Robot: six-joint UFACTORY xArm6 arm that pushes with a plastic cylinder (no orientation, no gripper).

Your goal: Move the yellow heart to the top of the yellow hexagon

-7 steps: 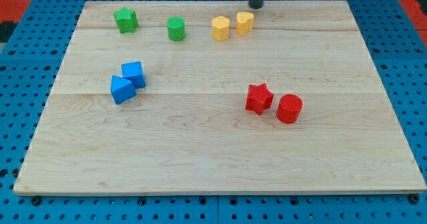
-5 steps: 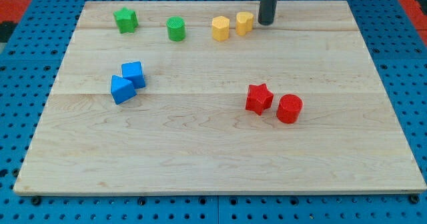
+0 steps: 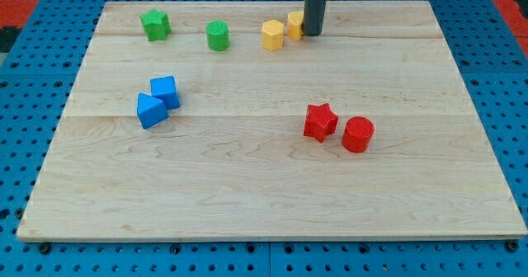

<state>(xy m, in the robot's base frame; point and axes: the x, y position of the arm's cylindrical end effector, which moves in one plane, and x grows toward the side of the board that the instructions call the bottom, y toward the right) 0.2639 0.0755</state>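
Note:
The yellow hexagon stands near the view's top, about at the centre from left to right. The yellow heart is just right of it and slightly higher, close to the hexagon. My tip is at the heart's right side, touching it and hiding its right edge. The dark rod rises from there out of the view's top.
A green star and a green cylinder stand at the top left. Two blue blocks sit together at the left. A red star and a red cylinder sit right of centre on the wooden board.
My tip came down from the top edge and moved left against the yellow heart. The heart shifted slightly left and up, closer to the hexagon.

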